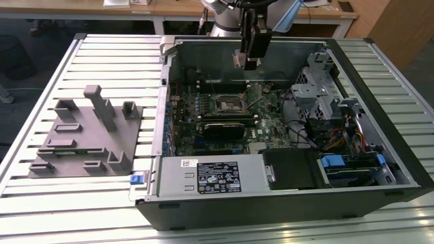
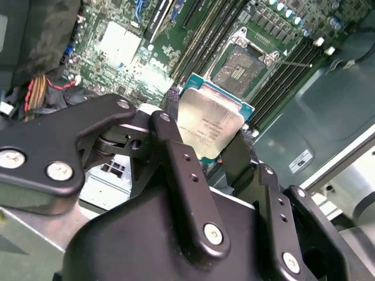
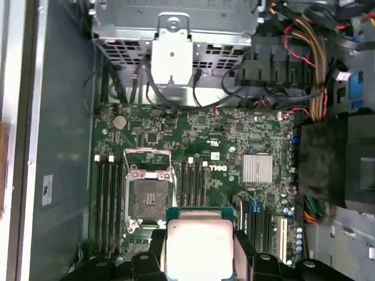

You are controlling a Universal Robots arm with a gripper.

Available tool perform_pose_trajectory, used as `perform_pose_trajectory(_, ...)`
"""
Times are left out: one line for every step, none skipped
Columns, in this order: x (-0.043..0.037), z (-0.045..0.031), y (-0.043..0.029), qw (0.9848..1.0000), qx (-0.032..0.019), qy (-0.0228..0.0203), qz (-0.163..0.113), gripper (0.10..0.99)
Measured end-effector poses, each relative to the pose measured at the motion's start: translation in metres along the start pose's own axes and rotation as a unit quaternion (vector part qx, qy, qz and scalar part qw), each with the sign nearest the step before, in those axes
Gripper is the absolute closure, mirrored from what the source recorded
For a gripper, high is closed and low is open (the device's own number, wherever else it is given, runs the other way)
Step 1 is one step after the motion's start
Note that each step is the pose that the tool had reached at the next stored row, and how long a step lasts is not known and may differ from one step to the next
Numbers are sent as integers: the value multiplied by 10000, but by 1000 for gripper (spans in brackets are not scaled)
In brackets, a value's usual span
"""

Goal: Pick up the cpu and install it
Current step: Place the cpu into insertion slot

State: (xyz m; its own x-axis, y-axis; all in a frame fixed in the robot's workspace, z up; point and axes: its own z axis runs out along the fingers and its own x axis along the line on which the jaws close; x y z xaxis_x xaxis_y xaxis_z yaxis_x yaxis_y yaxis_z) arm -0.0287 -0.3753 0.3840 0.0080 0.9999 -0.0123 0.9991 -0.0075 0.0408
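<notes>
Now tool clamping cpu by opposite edges, holding it level above motherboard near open socket, likely sparing underside contacts.

Free room between cpu and open socket; memory slots flank; drive cage near.

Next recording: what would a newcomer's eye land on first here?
The silvery cpu, clamped in the black gripper, hangs above the green motherboard near its bare socket. The opened computer case dominates the slatted table, a grey holder beside it on the exterior view's left.
</notes>
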Motion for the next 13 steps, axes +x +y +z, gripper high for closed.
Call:
perform_pose_trajectory(0, 2, 0, 10000, 1, -3, 67, 545)
perform_pose_trajectory(5, 5, -3, 9999, 2, -6, 101, 545)
perform_pose_trajectory(15, 11, -4, 9999, 2, -5, 106, 545)
perform_pose_trajectory(28, 20, -6, 9999, 1, -5, 106, 545)
perform_pose_trajectory(47, 29, -9, 9999, 1, -5, 107, 545)
perform_pose_trajectory(76, 40, -12, 9999, 1, -5, 109, 545)
perform_pose_trajectory(95, 51, -17, 9999, 1, -5, 110, 545)
perform_pose_trajectory(108, 64, -25, 9999, 2, -5, 111, 545)
perform_pose_trajectory(117, 75, -31, 9999, 1, -4, 112, 545)
perform_pose_trajectory(122, 85, -35, 9999, 1, -5, 114, 545)
perform_pose_trajectory(127, 94, -38, 9999, 2, -5, 115, 545)
perform_pose_trajectory(131, 105, -42, 9999, 1, -5, 116, 545)
perform_pose_trajectory(132, 116, -47, 9999, 1, -4, 116, 545)
